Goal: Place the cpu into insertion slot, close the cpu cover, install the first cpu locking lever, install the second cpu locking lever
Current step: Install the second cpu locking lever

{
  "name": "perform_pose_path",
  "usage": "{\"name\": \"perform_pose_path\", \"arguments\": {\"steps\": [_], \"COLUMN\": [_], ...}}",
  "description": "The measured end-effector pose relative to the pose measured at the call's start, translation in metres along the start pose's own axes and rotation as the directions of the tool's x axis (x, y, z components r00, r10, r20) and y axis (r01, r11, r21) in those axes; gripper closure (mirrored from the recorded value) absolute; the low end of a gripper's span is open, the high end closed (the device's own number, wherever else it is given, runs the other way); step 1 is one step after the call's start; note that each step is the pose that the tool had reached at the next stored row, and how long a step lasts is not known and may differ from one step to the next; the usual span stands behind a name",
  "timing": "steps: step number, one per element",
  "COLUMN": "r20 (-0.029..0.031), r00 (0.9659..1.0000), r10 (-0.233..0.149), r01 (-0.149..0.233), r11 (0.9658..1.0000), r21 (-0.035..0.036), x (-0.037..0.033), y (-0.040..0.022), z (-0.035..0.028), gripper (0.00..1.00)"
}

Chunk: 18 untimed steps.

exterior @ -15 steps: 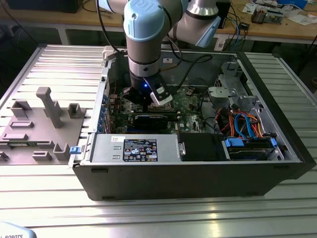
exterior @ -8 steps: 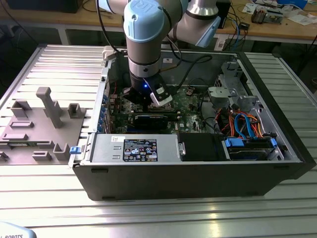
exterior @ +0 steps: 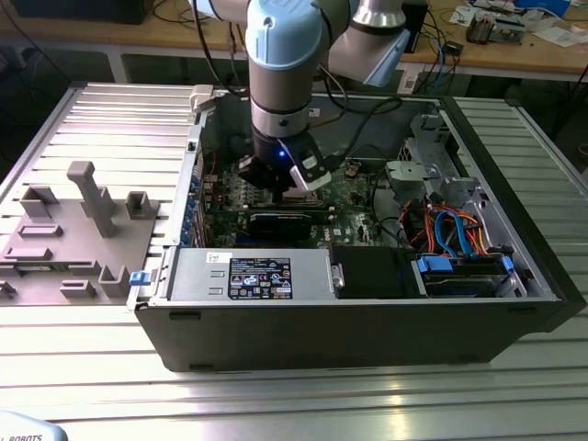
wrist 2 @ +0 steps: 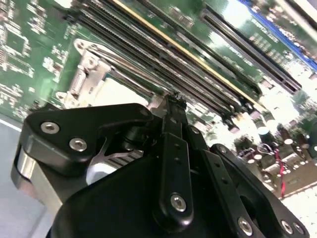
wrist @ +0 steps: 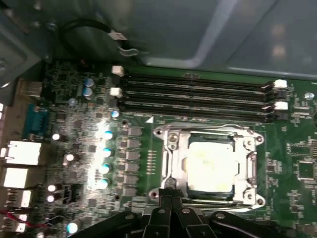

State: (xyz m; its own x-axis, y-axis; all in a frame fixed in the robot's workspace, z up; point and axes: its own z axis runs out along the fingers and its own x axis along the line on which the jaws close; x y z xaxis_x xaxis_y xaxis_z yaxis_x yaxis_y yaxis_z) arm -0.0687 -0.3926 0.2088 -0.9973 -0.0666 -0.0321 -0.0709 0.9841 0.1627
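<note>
Jaws: pressed together to a narrow tip, holding nothing that can be seen; in both wrist views the two black fingers meet at the edge of the socket.
Exterior view, arm: the grey-and-blue arm reaches down into the open computer case [exterior: 367, 312], with the gripper [exterior: 287, 188] low over the green motherboard [exterior: 354, 188].
Exterior view, surroundings: a grey fixture block [exterior: 64, 239] lies on the ribbed table [exterior: 514, 386], to the exterior view's left of the case.
First wrist view, cpu: the pale square cpu [wrist: 210, 166] sits flat inside the insertion slot [wrist: 171, 166].
First wrist view, cpu cover: the silvery cpu cover [wrist: 247, 171] lies closed over the chip, which shows through its window.
First wrist view, gripper: the gripper [wrist: 169, 196] touches or nearly touches the socket's frame at the corner away from the memory slots [wrist: 198, 94].
Second wrist view, gripper: the gripper [wrist 2: 174, 101] points at the socket edge, just beside the long black memory slots [wrist 2: 163, 59].
Second wrist view, cpu: a pale patch of the chip [wrist 2: 124, 94] shows beyond the fingers, ringed by the metal frame [wrist 2: 81, 69].
Levers: whether they are latched cannot be told.
</note>
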Motion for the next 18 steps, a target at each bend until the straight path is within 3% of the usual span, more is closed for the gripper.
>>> {"name": "perform_pose_path", "arguments": {"steps": [4,6,8,10,11,13,14,15,16,18], "r20": [-0.0111,-0.0164,-0.0209,-0.0225,-0.0239,-0.0256,-0.0268,-0.0275,-0.0278,-0.0279], "r00": [0.9999,0.9999,0.9998,0.9997,0.9997,0.9997,0.9996,0.9996,0.9996,0.9996], "r10": [0.001,0.002,0.002,0.002,0.003,0.002,0.003,0.003,0.003,0.003], "r01": [-0.001,-0.001,-0.001,-0.001,0.000,0.001,0.001,0.002,0.002,0.002], "r11": [0.9999,0.9995,0.9979,0.9965,0.9945,0.9919,0.9894,0.9879,0.9873,0.9871], "r21": [0.0121,0.0310,0.0650,0.0839,0.1043,0.1273,0.1455,0.1551,0.1589,0.1599], "x": [-0.0136,-0.0217,-0.0289,-0.0319,-0.0334,-0.0348,-0.0356,-0.0361,-0.0364,-0.0369], "y": [0.0046,0.0095,0.0155,0.0184,0.0209,0.0241,0.0288,0.0329,0.0364,0.0399], "z": [0.0012,0.0023,0.0035,0.0041,0.0046,0.0047,0.0041,0.0031,0.0013,-0.0059], "gripper": [0.89,0.89,0.89,0.89,0.89,0.89,0.89,0.89,0.89,0.89]}}
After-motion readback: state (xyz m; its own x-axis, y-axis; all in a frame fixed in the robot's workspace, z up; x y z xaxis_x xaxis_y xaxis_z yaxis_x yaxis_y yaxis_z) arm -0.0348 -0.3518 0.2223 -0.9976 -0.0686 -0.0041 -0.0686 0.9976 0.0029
